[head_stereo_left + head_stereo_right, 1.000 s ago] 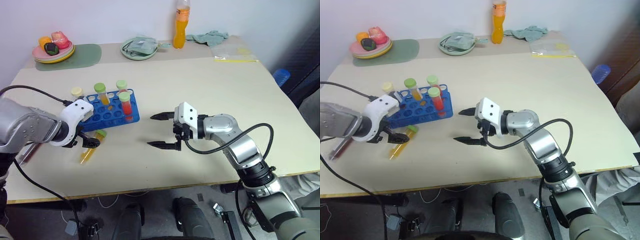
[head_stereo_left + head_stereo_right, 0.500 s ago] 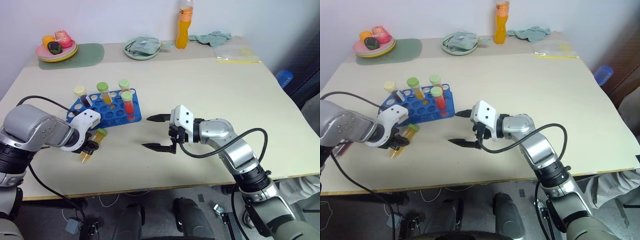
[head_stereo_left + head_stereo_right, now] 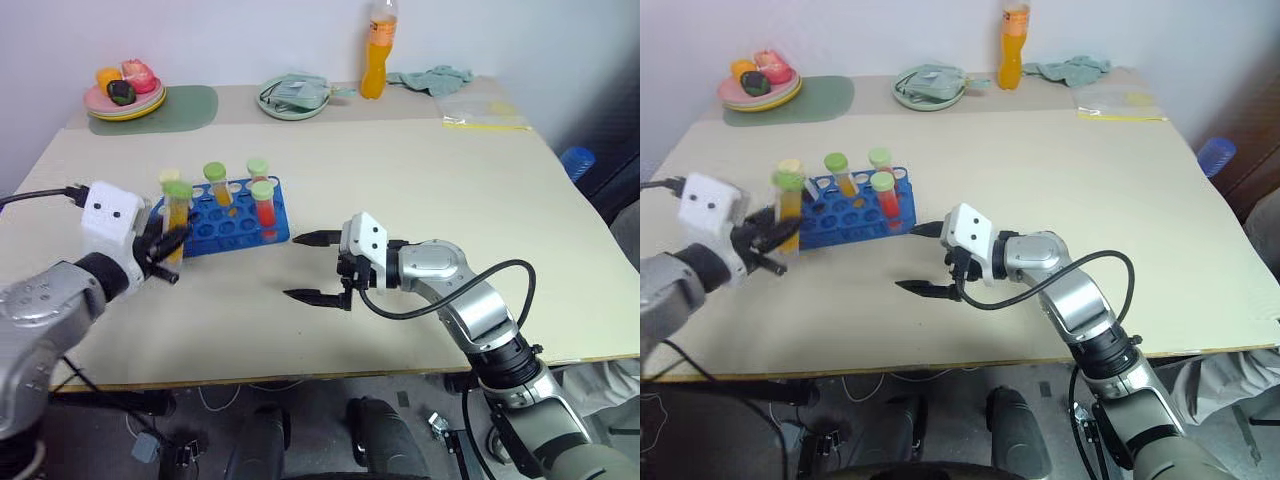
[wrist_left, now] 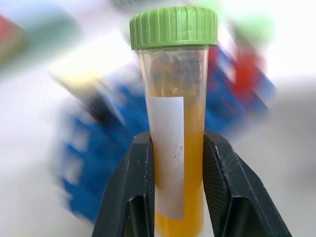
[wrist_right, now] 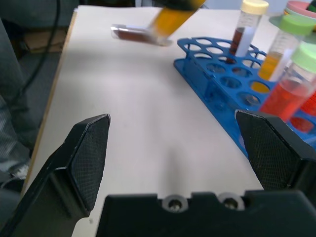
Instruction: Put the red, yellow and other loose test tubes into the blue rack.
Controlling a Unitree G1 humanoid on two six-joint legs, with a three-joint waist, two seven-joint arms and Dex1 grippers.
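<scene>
My left gripper [image 3: 168, 238] is shut on a yellow test tube [image 3: 178, 212] with a green cap, held upright above the table just in front of the left end of the blue rack [image 3: 222, 222]. In the left wrist view the tube [image 4: 173, 123] stands between the two black fingers [image 4: 133, 187]. Several capped tubes stand in the rack, among them a red one [image 3: 264, 206] and a yellow one [image 3: 215, 186]. A dark red tube [image 5: 131, 33] lies loose on the table beyond the rack in the right wrist view. My right gripper [image 3: 316, 267] is open and empty, right of the rack.
At the back stand a plate of fruit [image 3: 124, 92] on a green mat [image 3: 190, 103], a bowl with a cloth [image 3: 294, 97], an orange bottle [image 3: 374, 58], a teal cloth [image 3: 432, 78] and a plastic bag [image 3: 485, 115]. A blue object [image 3: 577, 160] sits off the table's right edge.
My left gripper shut on the yellow tube that lay on the table, lifted it and turned it upright by the rack. The right gripper moved slightly closer to the rack. The camera shifted slightly.
</scene>
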